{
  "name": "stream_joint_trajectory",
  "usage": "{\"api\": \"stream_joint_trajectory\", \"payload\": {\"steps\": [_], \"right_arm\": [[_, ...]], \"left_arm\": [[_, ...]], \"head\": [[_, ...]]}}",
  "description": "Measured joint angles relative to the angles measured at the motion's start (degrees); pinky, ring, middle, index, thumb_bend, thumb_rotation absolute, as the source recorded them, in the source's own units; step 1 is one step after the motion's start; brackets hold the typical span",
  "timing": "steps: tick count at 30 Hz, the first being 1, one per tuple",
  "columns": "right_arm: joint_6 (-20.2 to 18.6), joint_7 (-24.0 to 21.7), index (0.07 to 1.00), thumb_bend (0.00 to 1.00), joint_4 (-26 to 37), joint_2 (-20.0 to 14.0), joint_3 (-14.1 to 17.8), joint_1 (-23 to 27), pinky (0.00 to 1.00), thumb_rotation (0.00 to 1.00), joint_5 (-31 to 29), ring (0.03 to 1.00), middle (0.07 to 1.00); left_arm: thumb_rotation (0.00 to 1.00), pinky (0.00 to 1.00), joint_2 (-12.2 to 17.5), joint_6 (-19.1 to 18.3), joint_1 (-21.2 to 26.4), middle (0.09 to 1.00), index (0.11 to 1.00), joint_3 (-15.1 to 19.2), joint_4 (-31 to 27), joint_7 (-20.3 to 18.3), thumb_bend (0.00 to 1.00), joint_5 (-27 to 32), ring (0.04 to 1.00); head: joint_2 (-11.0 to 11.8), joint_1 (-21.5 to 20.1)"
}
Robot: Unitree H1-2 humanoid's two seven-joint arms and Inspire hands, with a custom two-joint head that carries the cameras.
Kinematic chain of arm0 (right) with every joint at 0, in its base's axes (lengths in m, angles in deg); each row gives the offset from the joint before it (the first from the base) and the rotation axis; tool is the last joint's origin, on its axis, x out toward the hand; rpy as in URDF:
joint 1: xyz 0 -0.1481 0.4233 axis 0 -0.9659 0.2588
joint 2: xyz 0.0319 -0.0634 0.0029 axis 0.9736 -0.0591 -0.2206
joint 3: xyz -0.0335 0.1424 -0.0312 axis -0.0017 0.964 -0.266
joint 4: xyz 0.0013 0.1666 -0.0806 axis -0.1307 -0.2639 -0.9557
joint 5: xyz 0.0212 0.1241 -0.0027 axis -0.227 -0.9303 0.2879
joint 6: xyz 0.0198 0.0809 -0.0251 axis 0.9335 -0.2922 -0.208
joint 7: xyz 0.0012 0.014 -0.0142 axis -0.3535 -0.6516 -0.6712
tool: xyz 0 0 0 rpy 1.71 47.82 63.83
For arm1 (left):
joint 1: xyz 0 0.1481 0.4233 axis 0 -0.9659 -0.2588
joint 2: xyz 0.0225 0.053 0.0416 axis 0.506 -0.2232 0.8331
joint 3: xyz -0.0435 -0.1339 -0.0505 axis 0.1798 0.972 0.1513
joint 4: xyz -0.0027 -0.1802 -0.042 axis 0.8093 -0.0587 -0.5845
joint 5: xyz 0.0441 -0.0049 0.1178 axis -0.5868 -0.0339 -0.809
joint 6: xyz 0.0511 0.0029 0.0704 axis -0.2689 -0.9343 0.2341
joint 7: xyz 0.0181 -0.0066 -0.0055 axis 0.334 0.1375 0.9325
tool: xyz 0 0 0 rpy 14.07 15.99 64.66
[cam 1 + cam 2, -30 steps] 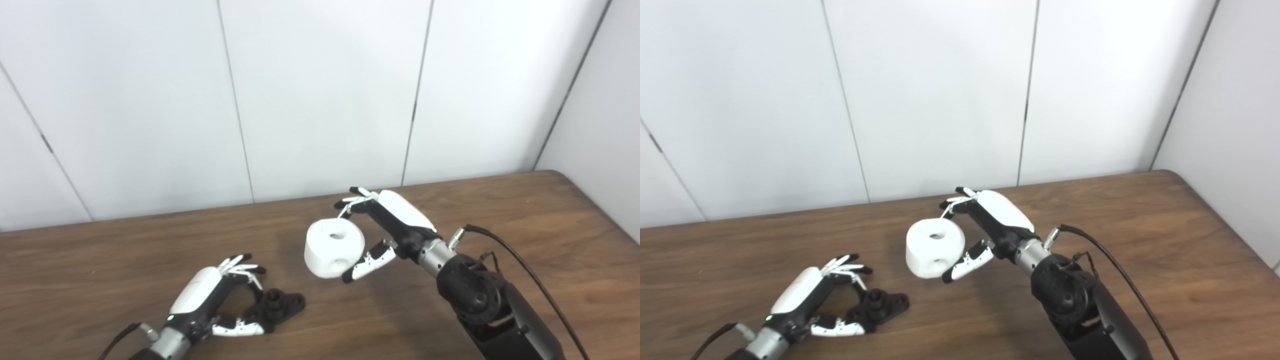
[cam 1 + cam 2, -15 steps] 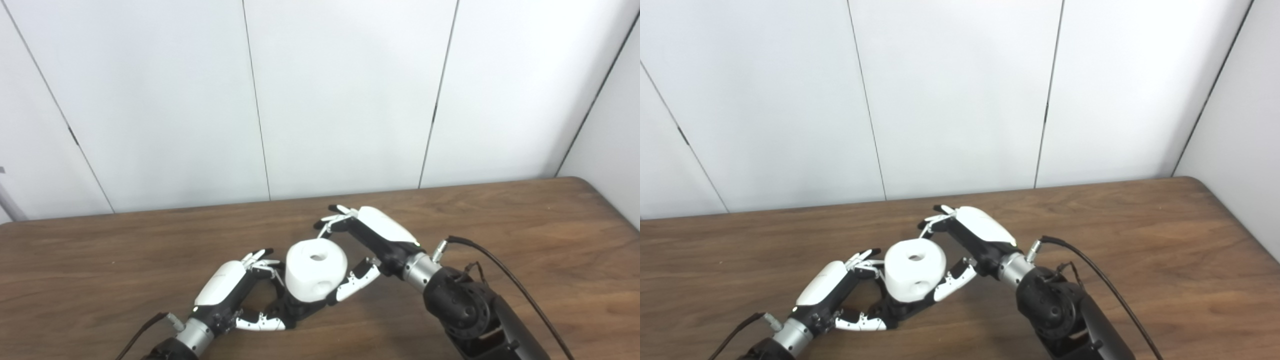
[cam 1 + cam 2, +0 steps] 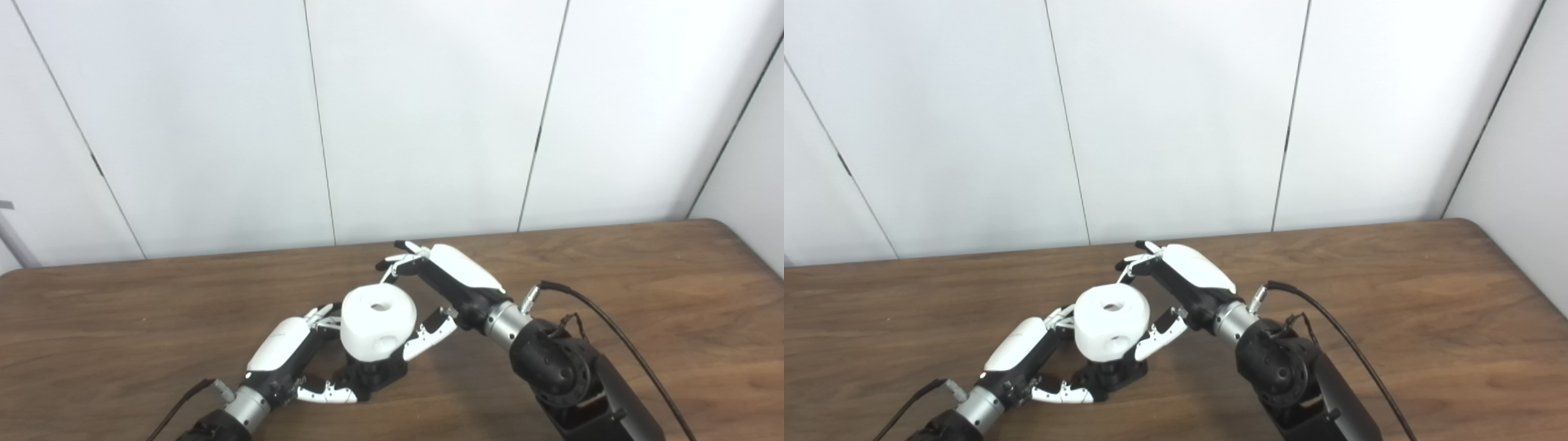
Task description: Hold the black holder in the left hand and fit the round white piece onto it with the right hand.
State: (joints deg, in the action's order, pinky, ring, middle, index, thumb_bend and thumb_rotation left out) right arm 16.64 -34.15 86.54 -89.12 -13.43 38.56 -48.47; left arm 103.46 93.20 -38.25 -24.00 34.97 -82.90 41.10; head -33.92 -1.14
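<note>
Nearest, the left hand (image 3: 282,352) curls its fingers (image 3: 324,395) around the black holder (image 3: 373,373) on the table (image 3: 612,294). Directly above, the round white piece (image 3: 378,321) sits over the holder, pinched between the right hand's (image 3: 456,285) thumb and fingers (image 3: 398,263).

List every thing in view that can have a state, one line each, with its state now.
round white piece: held in the air, directly above the holder, hole facing up.
black holder: on the table, gripped, mostly hidden under the piece.
left hand: shut on the holder.
right hand: shut on the piece.
table: bearing the holder.
</note>
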Motion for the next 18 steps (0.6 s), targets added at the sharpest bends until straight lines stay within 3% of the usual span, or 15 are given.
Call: {"api": "stream_joint_trajectory", "payload": {"steps": [18], "right_arm": [[2.03, -0.80, 0.484, 0.52, -2.86, -1.17, -1.09, -1.50, 1.00, 0.15, 0.29, 0.977, 0.836]], "left_arm": [[0.05, 1.00, -0.75, -1.99, -0.89, 0.814, 0.482, -0.51, -2.40, -0.86, 0.52, 0.01, 0.975]], "head": [[-1.05, 0.53]]}}
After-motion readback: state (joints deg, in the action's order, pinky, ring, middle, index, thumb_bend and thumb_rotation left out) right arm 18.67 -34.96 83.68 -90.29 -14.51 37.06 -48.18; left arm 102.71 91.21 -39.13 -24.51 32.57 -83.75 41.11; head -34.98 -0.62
